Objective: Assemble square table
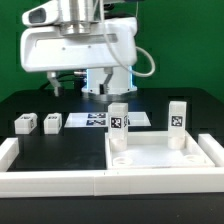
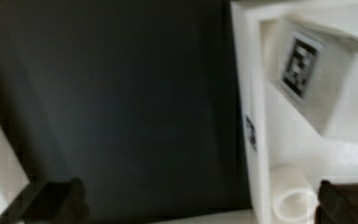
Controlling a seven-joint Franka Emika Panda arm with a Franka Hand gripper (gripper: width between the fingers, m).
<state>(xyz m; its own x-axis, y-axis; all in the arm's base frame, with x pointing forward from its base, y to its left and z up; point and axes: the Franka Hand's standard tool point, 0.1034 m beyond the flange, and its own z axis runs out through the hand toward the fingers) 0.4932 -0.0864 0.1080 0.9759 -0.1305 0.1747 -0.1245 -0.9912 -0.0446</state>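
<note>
The square table's white slab [image 1: 165, 160] lies at the exterior view's right, and two white legs [image 1: 118, 122] [image 1: 177, 118] with black markers stand upright on its far corners. Two more leg blocks [image 1: 25, 123] [image 1: 52, 121] lie on the black table at the left. My gripper [image 2: 201, 203] is open, with only the dark table top and the slab's rim [image 2: 250, 120] between its dark fingertips [image 2: 51, 200]. In the wrist view a tagged leg [image 2: 309, 65] stands on the slab, and a round socket [image 2: 297, 195] lies close to one fingertip. The gripper holds nothing.
The marker board [image 1: 95, 119] lies flat behind the slab, under the arm [image 1: 80, 45]. A long low white barrier wall [image 1: 50, 182] runs along the front and turns up the left side [image 1: 8, 150]. A green backdrop stands behind.
</note>
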